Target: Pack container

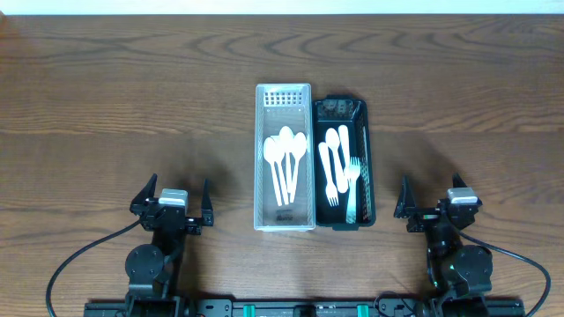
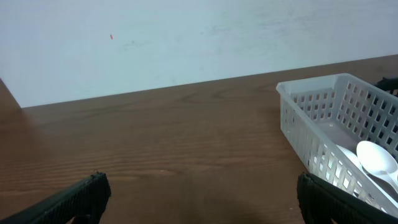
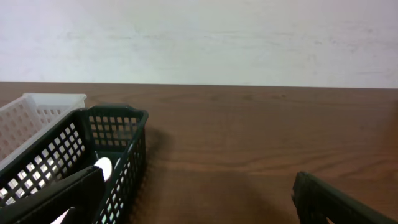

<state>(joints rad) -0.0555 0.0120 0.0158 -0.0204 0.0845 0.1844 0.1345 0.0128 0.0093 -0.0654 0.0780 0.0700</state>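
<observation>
spoons (image 1: 285, 158) lie in the white basket (image 1: 261, 158), forks (image 1: 339, 167) in the black basket (image 1: 368, 158) beside it, light stiff slippery plastic i'd pinch mid-handle, while left gripper (image 1: 179, 187) and right gripper (image 1: 432, 194) hang wide open, empty, well back.

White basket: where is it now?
Overhead view, mid-table: the white basket sits side by side with the black basket, on its left, white spoons inside.
</observation>
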